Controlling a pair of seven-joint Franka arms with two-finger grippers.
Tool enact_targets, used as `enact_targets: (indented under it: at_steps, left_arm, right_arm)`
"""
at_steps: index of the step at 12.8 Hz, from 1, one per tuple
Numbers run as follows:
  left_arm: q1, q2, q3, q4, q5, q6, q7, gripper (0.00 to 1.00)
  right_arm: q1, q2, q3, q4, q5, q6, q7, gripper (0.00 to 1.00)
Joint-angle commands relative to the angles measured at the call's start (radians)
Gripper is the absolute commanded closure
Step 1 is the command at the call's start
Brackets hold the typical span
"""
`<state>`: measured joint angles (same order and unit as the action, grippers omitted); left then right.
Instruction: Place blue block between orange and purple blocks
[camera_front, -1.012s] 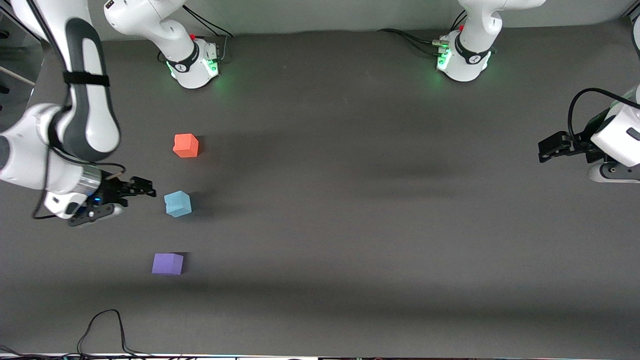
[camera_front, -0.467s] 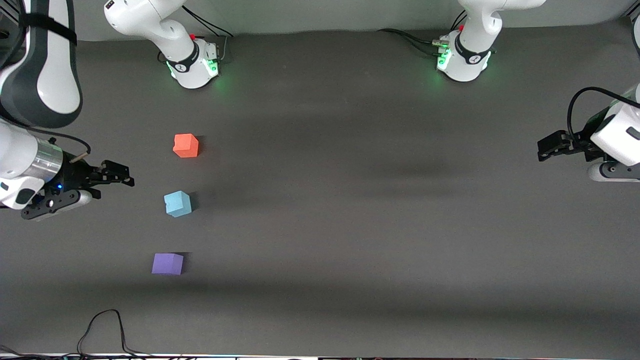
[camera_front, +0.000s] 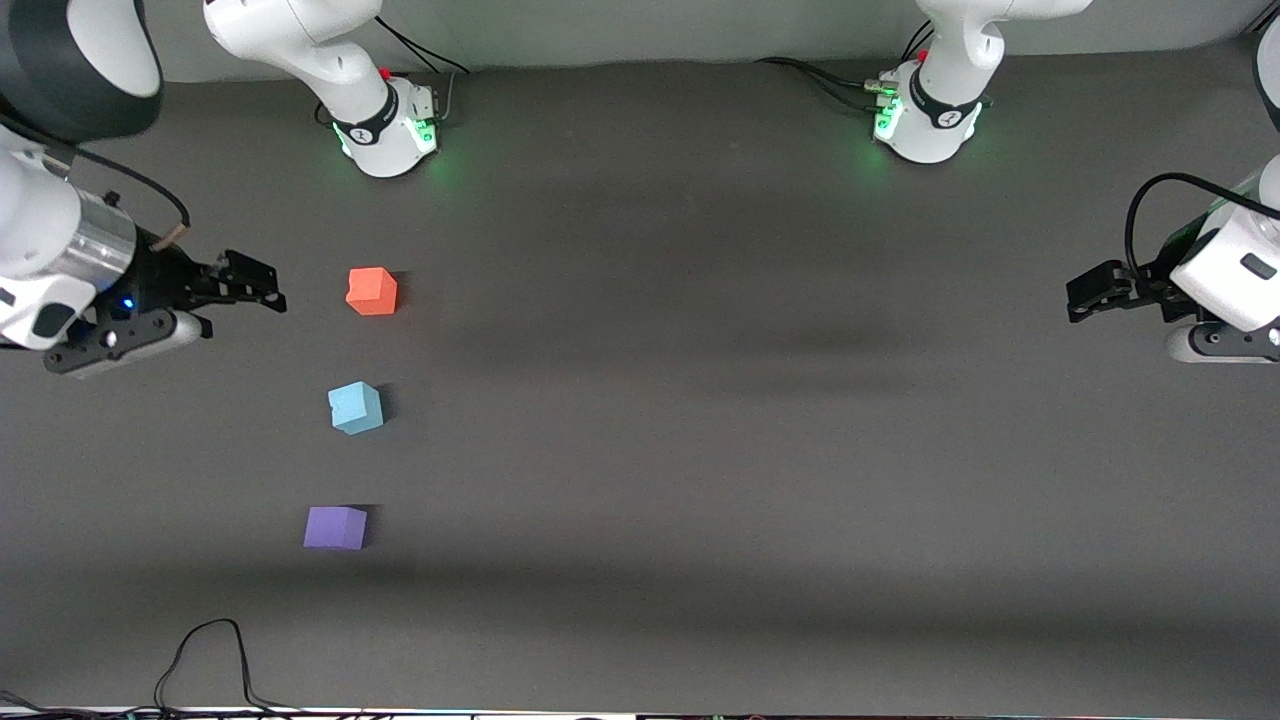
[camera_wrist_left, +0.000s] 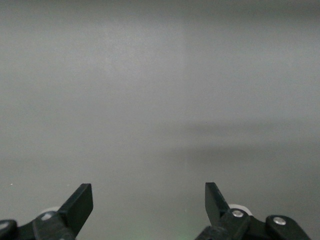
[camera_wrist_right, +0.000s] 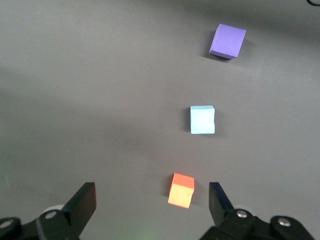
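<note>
The blue block sits on the dark table between the orange block and the purple block, with a gap on each side. The orange one is farthest from the front camera. All three show in the right wrist view: orange, blue, purple. My right gripper is open and empty, above the table beside the orange block, toward the right arm's end; its jaws stand wide apart. My left gripper is open and empty, waiting at the left arm's end.
The two arm bases stand at the table's back edge. A black cable loops on the table near the front edge, nearer to the camera than the purple block.
My right gripper has drawn back from beside the blue block and now is beside the orange block. The blocks have not moved. The left gripper has shifted only slightly.
</note>
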<state>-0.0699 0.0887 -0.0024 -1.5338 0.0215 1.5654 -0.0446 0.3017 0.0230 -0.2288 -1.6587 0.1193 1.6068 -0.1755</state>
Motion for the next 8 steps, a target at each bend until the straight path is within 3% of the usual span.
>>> enact_targets:
  at_steps: [1,4,8]
  left_arm:
    - [-0.011,-0.015,0.004,0.004,-0.005,-0.019,-0.018,0.0]
    - [-0.011,-0.015,0.001,0.0,-0.008,-0.019,-0.017,0.0]
    - [-0.013,-0.013,0.001,0.0,-0.009,-0.018,-0.017,0.0]
  right_arm:
    - [-0.122,-0.046,0.097,-0.067,-0.036,0.016,0.013,0.0]
    - [-0.242,-0.044,0.207,-0.067,-0.061,0.031,0.01,0.0]
    - [-0.23,-0.054,0.212,-0.078,-0.121,0.051,0.018,0.0]
